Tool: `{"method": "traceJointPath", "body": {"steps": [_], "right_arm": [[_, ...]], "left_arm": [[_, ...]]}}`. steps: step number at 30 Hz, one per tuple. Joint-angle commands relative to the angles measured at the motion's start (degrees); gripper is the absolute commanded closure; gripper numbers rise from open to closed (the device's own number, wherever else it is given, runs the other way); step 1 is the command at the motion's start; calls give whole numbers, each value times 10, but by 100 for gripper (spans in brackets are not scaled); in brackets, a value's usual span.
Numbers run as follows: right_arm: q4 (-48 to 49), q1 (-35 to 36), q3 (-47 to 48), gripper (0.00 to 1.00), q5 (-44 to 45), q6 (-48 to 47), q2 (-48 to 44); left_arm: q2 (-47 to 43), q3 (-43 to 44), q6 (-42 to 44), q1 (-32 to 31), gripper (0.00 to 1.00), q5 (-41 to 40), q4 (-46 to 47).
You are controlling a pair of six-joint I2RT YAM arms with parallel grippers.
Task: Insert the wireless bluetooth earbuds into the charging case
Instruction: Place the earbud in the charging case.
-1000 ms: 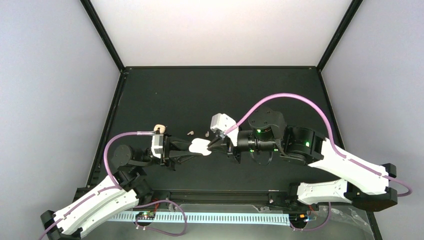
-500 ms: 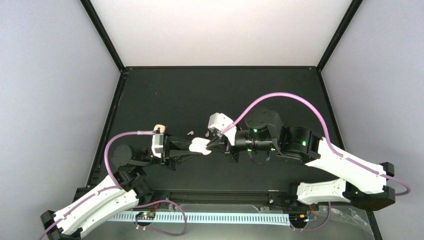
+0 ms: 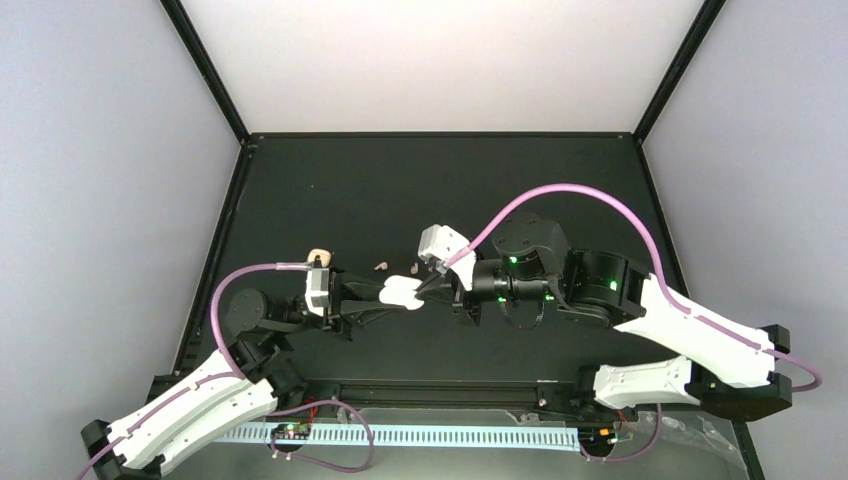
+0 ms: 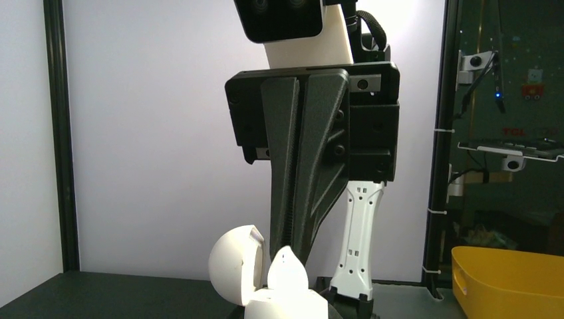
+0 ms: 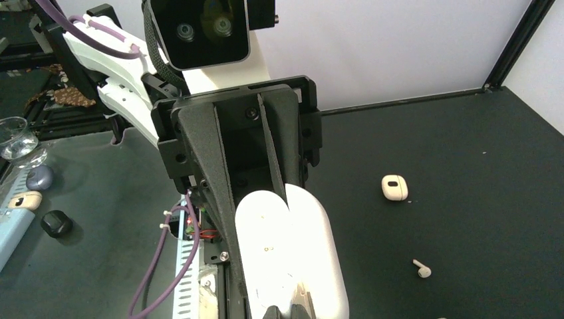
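An open white charging case (image 3: 400, 293) is held above the table with my left gripper (image 3: 385, 295) shut on it. In the right wrist view its dark fingers (image 5: 223, 193) hug the overexposed case (image 5: 292, 246). My right gripper (image 3: 428, 287) is shut, with its tips (image 5: 289, 312) down at the case's near end. The left wrist view shows the lid (image 4: 236, 262) swung open. A white rounded piece (image 4: 287, 269) rises from the body just under the right gripper (image 4: 299, 242); I cannot tell whether it is an earbud. Two loose earbuds (image 3: 382, 266) (image 3: 413, 267) lie on the table behind the case.
A small closed beige case (image 3: 319, 257) sits on the black table behind the left wrist, also visible in the right wrist view (image 5: 394, 187) past a lone earbud (image 5: 421, 268). A yellow bin (image 4: 512, 279) stands off the table.
The right wrist has edged slightly left toward the case and its jaws have closed the last bit. The left arm and the case have stayed still.
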Motion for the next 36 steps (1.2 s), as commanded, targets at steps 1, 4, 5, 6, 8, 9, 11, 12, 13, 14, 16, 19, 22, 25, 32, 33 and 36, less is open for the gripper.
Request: {"method": "traceJointPath", "body": {"steps": [1,4,5,6,8,9,11,12,13,14,16,19,22,25,32,33,36], "right_arm": [[-10,4,27,99,6,-13,-3],[-15,4,29,99,8,-16,-3],[-15,3,29,99,7,-17,-3],[-15,3,29,99,7,-17,-3],[-15,4,28,99,5,-17,-2],[-15,3,26,99,6,-17,-2],[-11,4,22,99,6,-16,-4],[-10,4,20,99,5,-16,-4],[-8,3,18,99,7,-16,-4],[-8,3,16,99,8,-16,-4],[-10,4,16,99,10,-17,-3],[-15,3,20,99,16,-18,-2],[-21,4,22,99,24,-20,-1],[-26,4,23,99,30,-22,2],[-29,15,22,99,47,-30,7],[-28,16,21,99,47,-30,7],[-31,19,21,99,55,-33,9]], "left_arm": [[6,7,13,-1,98,-6,-10],[7,7,14,-1,98,-6,-8],[7,7,14,-1,98,-7,-7],[7,7,13,-1,98,-6,-6],[8,7,11,-1,98,-6,-2],[7,7,9,-1,98,-6,3],[6,7,6,-2,98,-6,8],[5,7,3,-1,98,-6,12],[4,7,2,-1,98,-5,15],[3,7,1,-1,98,-5,16],[2,8,0,-2,98,-3,18],[0,7,0,-2,99,-4,16],[-1,7,0,-2,98,-4,17],[-1,7,-2,-1,98,-5,21],[0,10,-5,-1,98,-5,25],[1,10,-5,-1,99,-5,26],[1,10,-7,-2,98,-6,28]]}}
